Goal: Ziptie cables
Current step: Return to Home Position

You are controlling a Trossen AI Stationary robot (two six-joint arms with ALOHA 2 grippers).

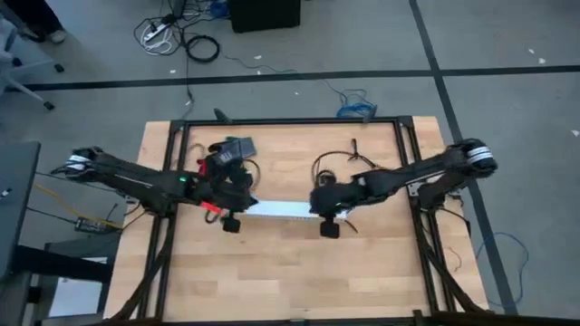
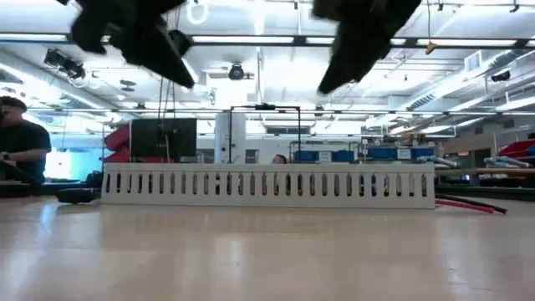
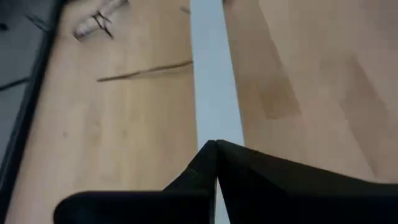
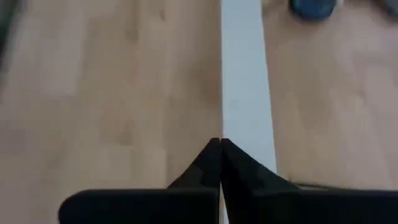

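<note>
The left gripper (image 3: 216,144) and the right gripper (image 4: 220,142) both hang over the long white duct (image 3: 214,81), one near each end. Each has its fingers pressed together and holds nothing. In the low view both sit clear above the duct's top.

The red and black strands lying at the duct and sticking out past its end are probably the cables (image 3: 96,23). A thin dark straight strand just beside the duct may be the ziptie (image 3: 144,71). Neither can be made out with certainty.

The work on the duct looks finished, so what remains is for the arms to draw back cleanly. Each arm would do best to rise straight up first, then draw back toward its own side of the counter. The fingers should be kept closed so nothing snags. A sideways start is the risk, since it could nudge the duct or sweep the loose strand along.
</note>
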